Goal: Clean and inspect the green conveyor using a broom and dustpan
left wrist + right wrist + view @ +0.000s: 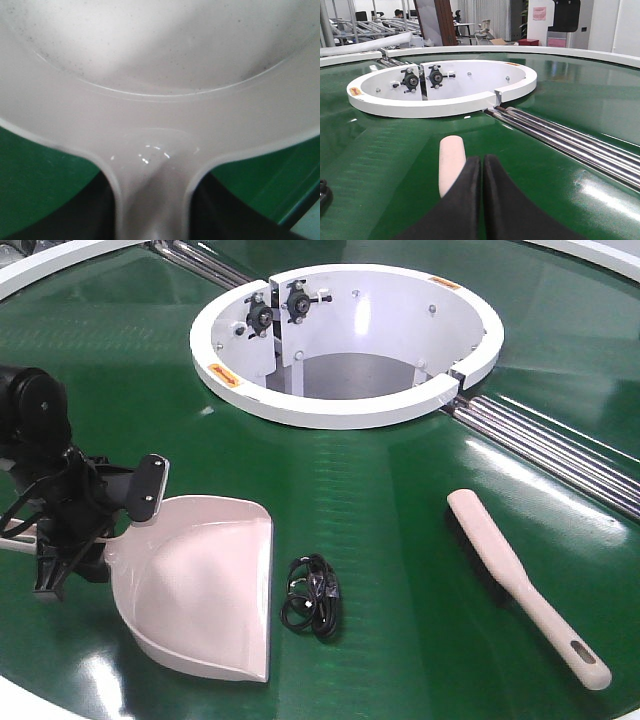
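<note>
Two tools are seen on the green conveyor, and only one is held. Nearest, at the left, the dustpan is set on the belt with its lip facing right. In the left wrist view its handle is clamped on both sides by the dark fingers of the left gripper. Just beside the lip a black cable bundle lies loose, touching neither tool; it is judged to be the debris to be swept. At the right the broom is laid flat, bristles down, handle end toward the near edge, well apart from the dustpan. It is not gripped. The right gripper is held raised and level, back from it, fingers pressed together with nothing between them, and the broom's rounded tip shows just beside one finger. The broom is not touched. Farther off, the round white-walled opening and the steel rollers are seen.

Step in hand, as judged: dustpan secured, broom pickup not yet done. For the next move the right fingers would have to be opened, set astride the broom's slim body and closed. Only then can the bundle be brushed toward the lip.
</note>
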You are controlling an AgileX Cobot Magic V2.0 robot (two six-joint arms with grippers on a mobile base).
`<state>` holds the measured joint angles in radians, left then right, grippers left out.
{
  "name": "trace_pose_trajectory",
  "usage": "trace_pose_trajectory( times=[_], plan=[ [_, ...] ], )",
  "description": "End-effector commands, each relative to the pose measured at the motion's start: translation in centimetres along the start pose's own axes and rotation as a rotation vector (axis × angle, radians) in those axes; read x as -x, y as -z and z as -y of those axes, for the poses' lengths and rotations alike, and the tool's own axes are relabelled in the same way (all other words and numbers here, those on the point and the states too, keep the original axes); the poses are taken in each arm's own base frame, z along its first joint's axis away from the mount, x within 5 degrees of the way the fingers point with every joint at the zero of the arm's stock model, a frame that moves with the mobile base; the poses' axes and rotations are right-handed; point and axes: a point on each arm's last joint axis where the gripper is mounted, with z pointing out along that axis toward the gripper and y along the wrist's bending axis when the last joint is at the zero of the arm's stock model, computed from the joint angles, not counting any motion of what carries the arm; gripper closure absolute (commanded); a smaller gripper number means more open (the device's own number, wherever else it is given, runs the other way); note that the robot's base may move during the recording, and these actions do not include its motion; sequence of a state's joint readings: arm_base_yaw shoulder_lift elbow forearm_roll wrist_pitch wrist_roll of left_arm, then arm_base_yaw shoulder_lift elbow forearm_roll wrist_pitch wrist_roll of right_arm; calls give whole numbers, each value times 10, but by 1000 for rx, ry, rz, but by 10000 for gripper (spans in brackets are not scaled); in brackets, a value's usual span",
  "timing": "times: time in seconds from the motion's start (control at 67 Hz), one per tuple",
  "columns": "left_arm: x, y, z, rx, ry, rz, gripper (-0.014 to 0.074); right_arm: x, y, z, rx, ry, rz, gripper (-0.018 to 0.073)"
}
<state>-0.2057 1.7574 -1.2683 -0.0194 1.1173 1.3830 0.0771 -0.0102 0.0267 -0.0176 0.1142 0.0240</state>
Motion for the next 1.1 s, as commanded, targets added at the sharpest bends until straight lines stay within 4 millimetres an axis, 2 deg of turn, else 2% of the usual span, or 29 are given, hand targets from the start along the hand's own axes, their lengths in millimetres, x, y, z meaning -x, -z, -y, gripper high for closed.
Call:
trace_pose_trajectory(
  times=[0.0,0.149,0.239,0.403,0.582,0.701,0.97,1.09],
  plan=[
    [4,17,3,37,-3,25,603,4,1,0,0,9,99,569],
    [4,17,3,37,-3,25,603,26,6,0,7,-13,326,569],
    [4,17,3,37,-3,25,603,46,9,-1,7,-12,353,569],
    [4,17,3,37,-3,25,603,92,8,0,-2,16,189,569],
    [4,17,3,37,-3,25,603,127,-11,-2,7,-25,-124,569],
    [4,17,3,37,-3,25,603,132,-25,-4,27,-68,-314,569],
    [4,17,3,37,-3,25,603,123,-45,-6,26,-116,-453,559],
    [4,17,3,37,-3,25,603,122,-52,-6,25,-104,-535,497]
  ],
)
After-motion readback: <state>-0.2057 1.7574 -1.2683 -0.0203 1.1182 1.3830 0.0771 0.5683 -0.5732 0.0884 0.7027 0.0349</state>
